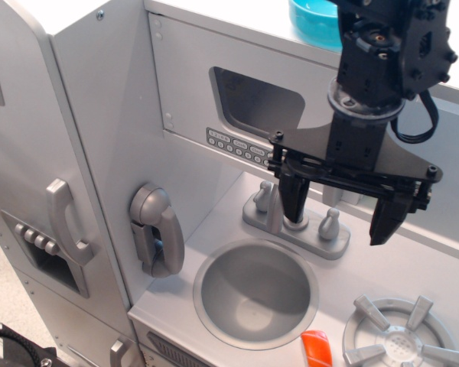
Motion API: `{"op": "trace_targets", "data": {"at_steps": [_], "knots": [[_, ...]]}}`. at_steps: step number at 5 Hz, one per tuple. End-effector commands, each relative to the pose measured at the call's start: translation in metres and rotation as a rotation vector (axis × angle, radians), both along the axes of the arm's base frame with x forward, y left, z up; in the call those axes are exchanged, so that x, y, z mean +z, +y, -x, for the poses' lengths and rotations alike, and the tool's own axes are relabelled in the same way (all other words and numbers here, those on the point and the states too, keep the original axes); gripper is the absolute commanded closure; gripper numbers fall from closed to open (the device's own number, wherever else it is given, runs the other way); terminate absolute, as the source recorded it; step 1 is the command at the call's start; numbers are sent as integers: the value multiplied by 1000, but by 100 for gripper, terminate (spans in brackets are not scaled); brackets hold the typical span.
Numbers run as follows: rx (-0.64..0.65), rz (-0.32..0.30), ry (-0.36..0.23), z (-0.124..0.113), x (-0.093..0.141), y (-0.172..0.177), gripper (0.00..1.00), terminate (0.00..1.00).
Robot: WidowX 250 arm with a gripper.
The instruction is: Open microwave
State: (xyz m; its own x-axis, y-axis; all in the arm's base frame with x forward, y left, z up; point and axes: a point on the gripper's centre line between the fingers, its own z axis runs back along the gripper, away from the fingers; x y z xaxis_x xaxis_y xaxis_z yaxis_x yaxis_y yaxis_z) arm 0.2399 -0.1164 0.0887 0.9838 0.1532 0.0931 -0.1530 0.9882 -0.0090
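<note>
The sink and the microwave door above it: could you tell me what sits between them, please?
The grey faucet stands between the sink and the microwave, with the open claw hanging just over it, in the only view.

We have a single view, set above and in front of the toy kitchen's sink (255,294) and tilted down and to the left across it. It sits near: the sink fills the lower middle, the microwave (256,103) stands behind and above it, the wall phone (156,229) hangs left of it, and the hand (341,215) hovers above its right rim. With no second view, nothing is shared.
</note>
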Motion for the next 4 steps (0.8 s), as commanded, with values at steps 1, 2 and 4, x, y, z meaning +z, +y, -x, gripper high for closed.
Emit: {"op": "trace_targets", "data": {"at_steps": [1, 2, 4], "knots": [[0, 0, 0, 0, 0, 0, 0, 0], [-34, 2, -51, -15, 8, 9, 0, 0], [-69, 22, -128, -46, 6, 28, 0, 0]]}}
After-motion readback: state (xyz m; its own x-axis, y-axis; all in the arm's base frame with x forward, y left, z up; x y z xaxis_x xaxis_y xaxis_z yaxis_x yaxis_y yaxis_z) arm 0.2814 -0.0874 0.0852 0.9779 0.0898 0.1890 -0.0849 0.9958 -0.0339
